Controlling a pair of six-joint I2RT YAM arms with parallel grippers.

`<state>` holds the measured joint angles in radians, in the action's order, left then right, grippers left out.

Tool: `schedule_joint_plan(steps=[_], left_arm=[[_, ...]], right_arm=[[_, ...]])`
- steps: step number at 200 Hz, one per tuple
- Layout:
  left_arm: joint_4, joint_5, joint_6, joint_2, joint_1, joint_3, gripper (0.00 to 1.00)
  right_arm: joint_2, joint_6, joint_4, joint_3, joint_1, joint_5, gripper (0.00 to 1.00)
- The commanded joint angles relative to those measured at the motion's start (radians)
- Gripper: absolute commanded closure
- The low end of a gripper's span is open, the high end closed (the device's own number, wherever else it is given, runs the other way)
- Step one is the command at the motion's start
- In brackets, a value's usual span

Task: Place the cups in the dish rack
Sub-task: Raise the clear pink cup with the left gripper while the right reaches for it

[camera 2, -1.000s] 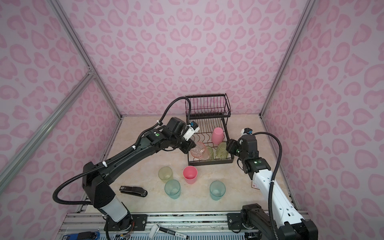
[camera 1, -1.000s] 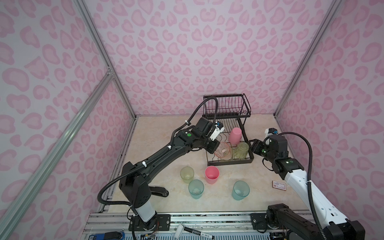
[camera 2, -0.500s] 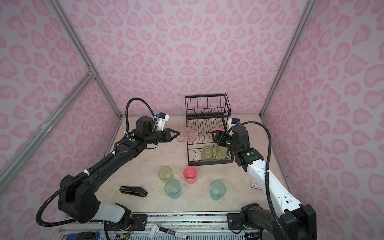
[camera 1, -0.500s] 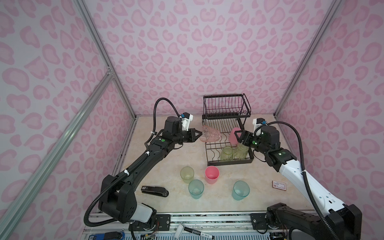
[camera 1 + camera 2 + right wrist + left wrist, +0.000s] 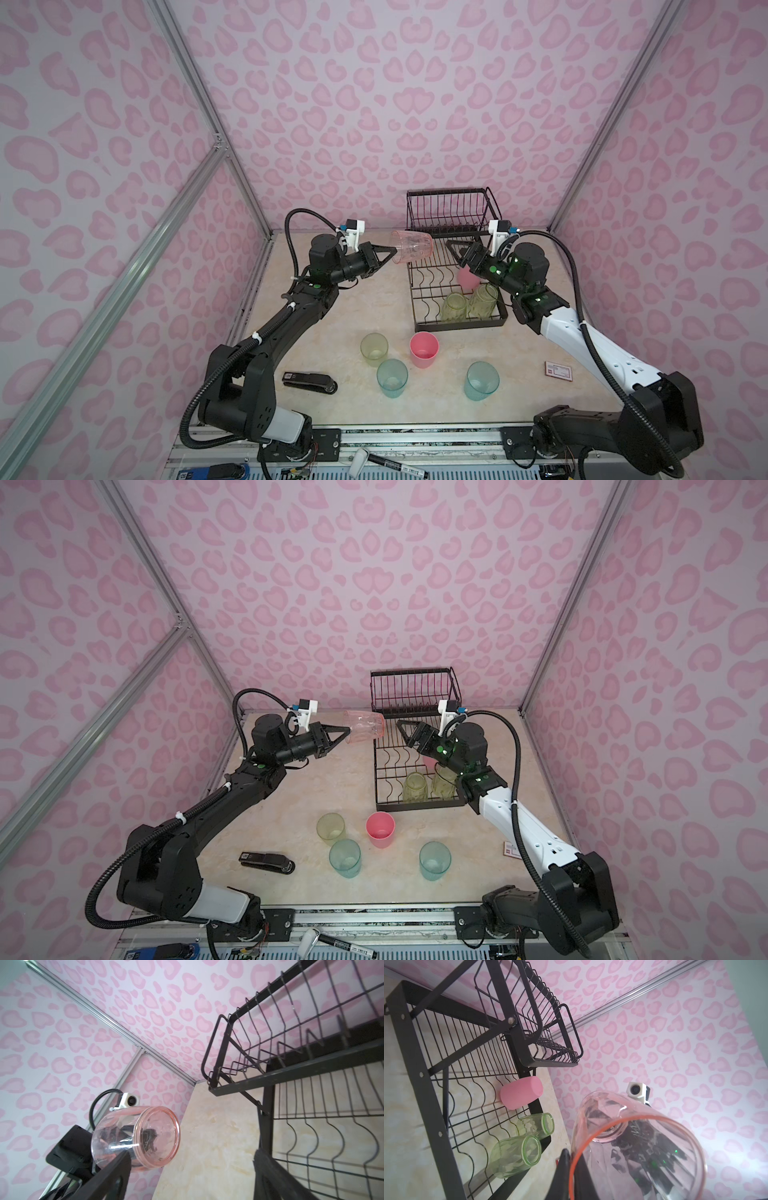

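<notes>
We see the left end effector [image 5: 392, 254] clamped on the rim of the clear pink cup [image 5: 412, 247], held sideways in the air beside the dish rack [image 5: 419, 291]; the right end effector [image 5: 455, 253] gapes empty, facing it, apart

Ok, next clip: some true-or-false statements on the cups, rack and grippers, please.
1. The left gripper holds the clear orange-pink plastic tumbler on its side in mid-air. True.
2. The right gripper is shut on a teal tumbler. False: it is open and empty.
3. Two translucent yellow-green tumblers sit in the black wire dish rack's lower tier. True.
4. An opaque pink tumbler sits in the upper basket. False: that basket is empty; the racked opaque pink tumbler sits in the lower tier.
</notes>
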<state>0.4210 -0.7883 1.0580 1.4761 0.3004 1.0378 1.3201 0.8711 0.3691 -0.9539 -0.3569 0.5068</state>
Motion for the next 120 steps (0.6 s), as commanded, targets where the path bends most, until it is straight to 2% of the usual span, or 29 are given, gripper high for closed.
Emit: schedule_joint_plan(steps=[1,50,120], left_arm=[[0.128,-0.068,0.084,0.009,-0.013,-0.012,0.96],[0.222,-0.142,0.156,0.048,-0.039,-0.017,0.97],[0.432,-0.209,0.289,0.128,-0.073,-0.020,0.97]], right_arm=[[0.041,0.070,0.189,-0.011,-0.008,0.052,0.08],[0.134,0.143,0.338,-0.068,-0.039,0.106,0.07],[0.238,0.121,0.314,-0.164,-0.095,0.126,0.06]])
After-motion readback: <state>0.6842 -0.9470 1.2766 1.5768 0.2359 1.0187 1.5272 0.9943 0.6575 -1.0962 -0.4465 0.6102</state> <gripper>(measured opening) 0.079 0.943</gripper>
